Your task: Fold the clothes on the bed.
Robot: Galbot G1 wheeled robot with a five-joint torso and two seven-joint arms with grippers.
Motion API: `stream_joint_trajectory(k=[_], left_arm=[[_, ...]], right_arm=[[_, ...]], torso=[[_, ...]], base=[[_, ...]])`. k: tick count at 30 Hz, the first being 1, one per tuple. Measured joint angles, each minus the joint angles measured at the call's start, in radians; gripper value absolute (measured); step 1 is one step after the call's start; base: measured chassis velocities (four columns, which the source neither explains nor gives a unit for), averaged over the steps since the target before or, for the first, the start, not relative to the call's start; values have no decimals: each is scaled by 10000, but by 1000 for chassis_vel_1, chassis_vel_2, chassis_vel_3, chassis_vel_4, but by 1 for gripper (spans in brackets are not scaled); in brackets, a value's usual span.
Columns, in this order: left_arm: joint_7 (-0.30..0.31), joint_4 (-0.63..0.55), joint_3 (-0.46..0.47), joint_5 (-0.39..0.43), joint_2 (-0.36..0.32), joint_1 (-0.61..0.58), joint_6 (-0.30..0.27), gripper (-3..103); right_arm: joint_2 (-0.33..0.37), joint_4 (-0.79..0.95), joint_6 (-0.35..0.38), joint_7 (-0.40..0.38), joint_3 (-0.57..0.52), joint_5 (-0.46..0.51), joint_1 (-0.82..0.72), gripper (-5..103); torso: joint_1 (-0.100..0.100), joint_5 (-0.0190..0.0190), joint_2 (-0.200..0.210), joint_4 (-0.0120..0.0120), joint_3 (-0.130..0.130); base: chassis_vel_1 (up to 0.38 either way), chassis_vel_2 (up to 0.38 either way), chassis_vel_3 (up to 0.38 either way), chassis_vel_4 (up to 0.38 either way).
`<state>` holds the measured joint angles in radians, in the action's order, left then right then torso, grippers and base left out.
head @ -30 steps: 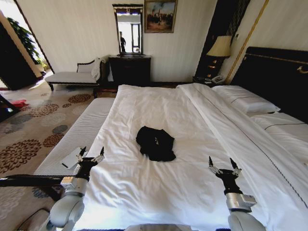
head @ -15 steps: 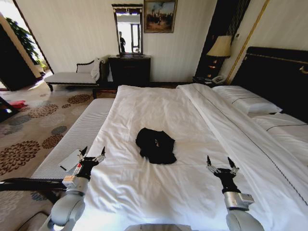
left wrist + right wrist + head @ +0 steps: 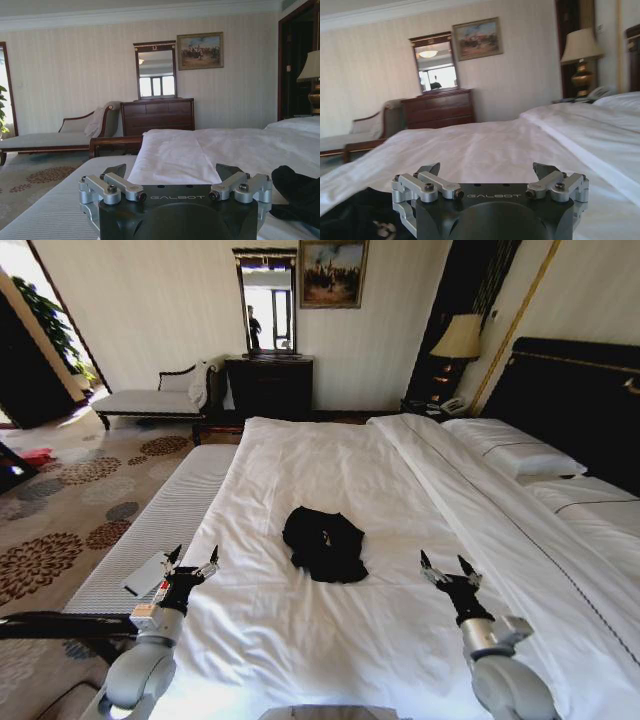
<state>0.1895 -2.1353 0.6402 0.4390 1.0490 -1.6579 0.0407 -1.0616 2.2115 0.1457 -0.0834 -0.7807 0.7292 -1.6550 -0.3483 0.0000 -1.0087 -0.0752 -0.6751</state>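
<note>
The clothes (image 3: pixel 324 542) are one crumpled black T-shirt lying in a heap in the middle of the bed (image 3: pixel 330 470), on the white duvet. My left gripper (image 3: pixel 192 562) hovers open over the bed's left edge, well to the left of the shirt. My right gripper (image 3: pixel 447 570) hangs open over the duvet to the right of the shirt and nearer to me. In the left wrist view the open left gripper (image 3: pixel 170 172) shows with the black shirt (image 3: pixel 299 194) off to one side. In the right wrist view the open right gripper (image 3: pixel 487 170) shows with the shirt (image 3: pixel 355 215) low at the edge.
A dark headboard (image 3: pixel 575 400) and white pillows (image 3: pixel 510 450) lie at the right. A ribbed bench (image 3: pixel 165 515) runs along the bed's left side with a small card (image 3: pixel 150 573) on it. A chaise (image 3: pixel 160 395), dresser (image 3: pixel 270 385) and lamp (image 3: pixel 458 340) stand at the far wall.
My right gripper has moved left and a little forward, closer to the black shirt. The left gripper and the shirt have stayed where they were.
</note>
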Motion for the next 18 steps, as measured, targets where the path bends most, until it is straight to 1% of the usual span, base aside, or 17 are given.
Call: stream_joint_trajectory(k=[2,3,5,7,9,10,11,12,13,14,15,16,17,18], left_arm=[[-18,-4,9,12,-35,-23,2,100],[-18,-4,9,12,-35,-23,2,100],[-23,-5,3,33,-63,-23,5,100],[-21,39,-74,52,-91,43,-13,100],[43,154,-353,110,-205,299,-86,100],[43,154,-353,110,-205,299,-86,100],[93,348,-845,209,-414,738,-206,100],[97,388,-950,224,-446,804,-231,100],[100,413,-996,229,-450,817,-235,100],[100,441,-1026,248,-436,798,-242,100],[105,464,-1025,293,-410,755,-242,100],[105,464,-1025,293,-410,755,-242,100],[102,480,-1026,329,-397,729,-241,100],[102,492,-1022,348,-399,727,-241,100]], right_arm=[[1015,-123,546,-106,152,1293,743,100],[1015,-123,546,-106,152,1293,743,100],[1940,-548,1057,-122,502,2559,1648,100],[2741,-1135,1425,-102,993,3690,2511,100],[3235,-1474,1522,8,1131,4453,2877,100],[3235,-1474,1522,8,1131,4453,2877,100],[3699,-1764,1553,172,1117,5230,2978,100],[3898,-1956,1564,209,1254,5510,3078,100],[4125,-2234,1606,227,1597,5790,3317,100],[4297,-2520,1667,262,1990,6041,3689,100],[4479,-2982,1759,289,2638,6302,4462,100],[4479,-2982,1759,289,2638,6302,4462,100],[4554,-3292,1832,315,3139,6411,5029,100],[4589,-3580,1876,354,3623,6448,5545,100]], torso=[[0,3,0,2,0],[0,3,0,2,0],[0,3,0,0,0],[-1,4,1,6,-1],[-2,5,1,12,-2],[-2,5,1,12,-2],[-2,-8,1,-2,-1],[-3,-4,1,-26,-1],[-3,-5,1,-27,-1],[-3,6,2,-14,-2],[-2,7,1,-5,0],[-2,7,1,-5,0],[-1,0,0,5,0],[-2,2,1,6,-1]], base=[[0,0,0,0],[0,0,0,0],[0,0,0,0],[0,0,0,0],[0,0,0,0],[0,0,0,0],[0,0,0,0],[0,0,0,0],[0,0,0,0],[0,0,0,0],[0,0,0,0],[0,0,0,0],[0,0,0,0],[0,0,0,0]])
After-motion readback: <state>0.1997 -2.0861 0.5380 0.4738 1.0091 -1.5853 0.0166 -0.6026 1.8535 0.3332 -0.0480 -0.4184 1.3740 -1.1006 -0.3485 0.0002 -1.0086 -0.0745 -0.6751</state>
